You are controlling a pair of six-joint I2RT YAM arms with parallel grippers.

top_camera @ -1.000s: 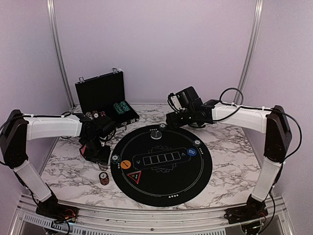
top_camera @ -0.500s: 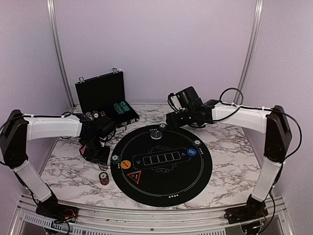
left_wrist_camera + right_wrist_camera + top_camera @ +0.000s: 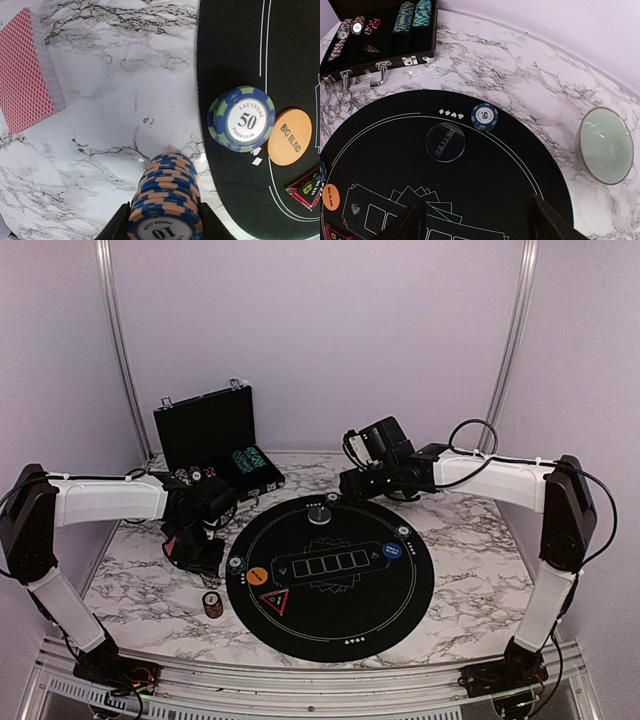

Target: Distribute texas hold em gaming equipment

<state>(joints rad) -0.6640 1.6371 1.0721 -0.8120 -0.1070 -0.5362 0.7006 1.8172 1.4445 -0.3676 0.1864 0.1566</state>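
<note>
Probably a robotics lab booth: plain lilac walls and aluminium posts stand beyond the right claw, a marble-print table beneath it.

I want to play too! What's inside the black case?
The black case holds green chip rows, blue-orange chips and red dice. Whatever lies under them is hidden.

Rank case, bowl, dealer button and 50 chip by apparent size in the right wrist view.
Largest to smallest:
1. case, the largest even though the frame edge cuts it off
2. bowl
3. dealer button
4. 50 chip, a little smaller than the button and at a similar distance, so the order holds
</note>
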